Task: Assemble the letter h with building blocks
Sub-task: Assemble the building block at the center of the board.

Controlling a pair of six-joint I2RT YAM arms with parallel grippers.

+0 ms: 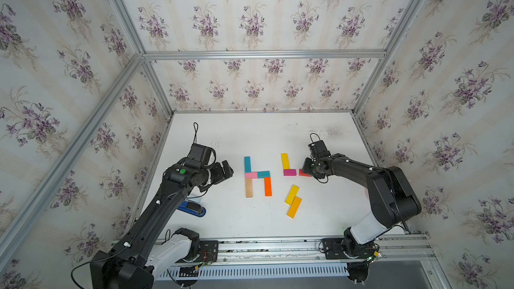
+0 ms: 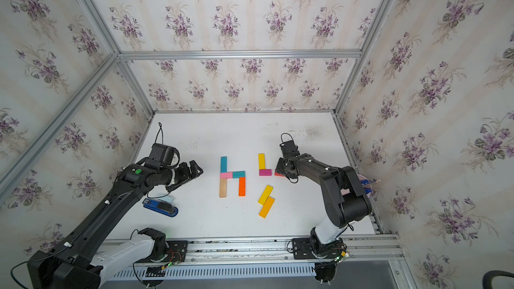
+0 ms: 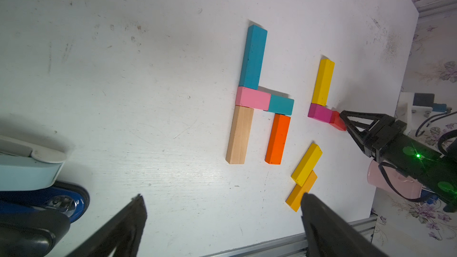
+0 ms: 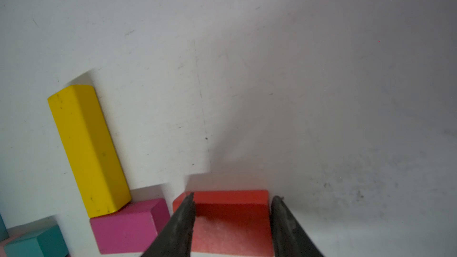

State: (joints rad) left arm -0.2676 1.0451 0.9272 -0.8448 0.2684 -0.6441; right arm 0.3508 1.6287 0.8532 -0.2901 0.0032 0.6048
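A teal bar [image 1: 247, 164], a pink block [image 1: 251, 175], a short teal block [image 1: 263, 174], a tan bar [image 1: 249, 187] and an orange bar [image 1: 267, 186] lie joined mid-table. To their right a yellow bar [image 1: 284, 161] butts against a magenta block [image 1: 289, 172]. Beside the magenta block lies the red block [image 4: 230, 218], and my right gripper [image 4: 235, 196] is part open over it, a finger near each end. Two loose bars, yellow [image 1: 292, 194] and amber [image 1: 294, 207], lie nearer the front. My left gripper [image 3: 221, 196] hovers wide open and empty, left of the letter.
A blue stapler-like object [image 1: 192, 208] lies under my left arm near the table's left edge. A pink cup [image 3: 385, 179] sits at the right edge behind my right arm. An aluminium rail [image 1: 278, 243] runs along the front, and frame posts close off the other sides.
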